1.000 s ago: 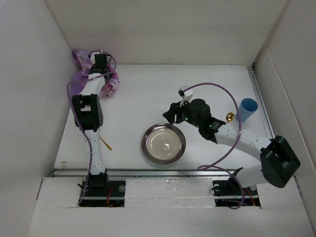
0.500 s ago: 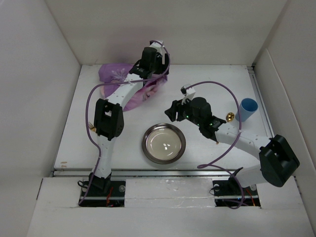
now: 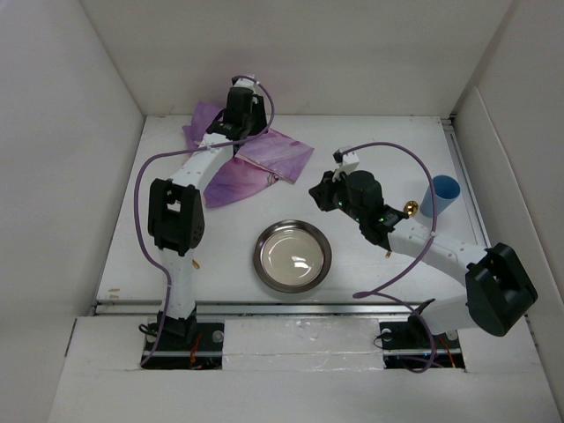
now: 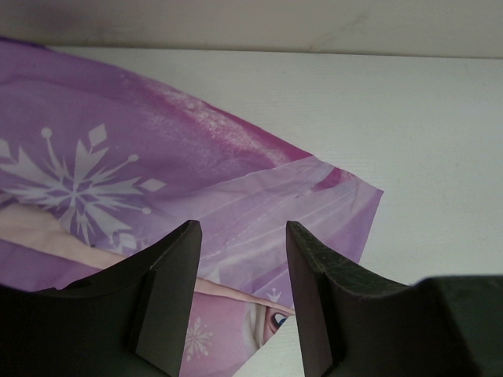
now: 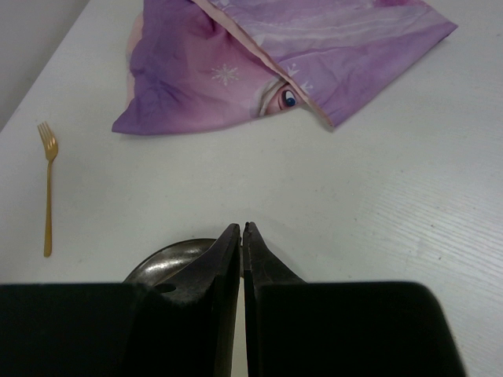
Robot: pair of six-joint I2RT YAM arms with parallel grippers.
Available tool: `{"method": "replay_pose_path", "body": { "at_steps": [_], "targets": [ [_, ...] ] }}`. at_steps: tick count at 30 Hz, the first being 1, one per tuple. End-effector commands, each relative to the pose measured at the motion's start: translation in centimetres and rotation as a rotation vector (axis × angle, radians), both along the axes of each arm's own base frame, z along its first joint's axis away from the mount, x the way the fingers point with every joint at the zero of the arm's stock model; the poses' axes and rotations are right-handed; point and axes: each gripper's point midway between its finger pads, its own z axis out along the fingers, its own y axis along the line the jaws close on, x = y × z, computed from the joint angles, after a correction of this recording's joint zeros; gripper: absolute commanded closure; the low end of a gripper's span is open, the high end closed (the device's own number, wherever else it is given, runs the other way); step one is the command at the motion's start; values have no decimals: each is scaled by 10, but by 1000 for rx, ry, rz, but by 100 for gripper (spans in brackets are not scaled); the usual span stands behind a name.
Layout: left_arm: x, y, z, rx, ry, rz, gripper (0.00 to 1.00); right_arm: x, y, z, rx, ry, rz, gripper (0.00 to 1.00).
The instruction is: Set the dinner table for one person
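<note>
Top external, smooth white table (image 3: 220, 256), creased placemat (image 3: 251, 167)

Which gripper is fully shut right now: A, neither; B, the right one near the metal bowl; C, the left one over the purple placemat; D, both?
B: the right gripper shows its fingers meeting with no gap, while the left gripper stands open above the placemat.
</note>
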Motion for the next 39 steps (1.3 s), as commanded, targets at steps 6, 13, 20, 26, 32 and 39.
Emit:
{"method": "replay_pose_path", "body": {
  "at_steps": [6,13,20,26,32,39],
  "targets": [
    [-78,-50,-44,-269,194,17,56,19,-34,30,66,-34,-116,71],
    [-113,-89,-65,118,90,15,49,15,-69,50,145,-62,-198,62],
    [-95,-99,-79,333,12,-71,44,2,-104,78,242,-141,-259,58],
    [-64,-107,-102,541,27,-124,52,-5,-123,90,285,-178,-288,57],
    [-58,-114,-116,579,55,-167,62,-2,-126,87,284,-170,-287,57],
    [-70,-117,-130,602,91,-218,64,3,-127,81,281,-156,-291,57]
  ]
}}
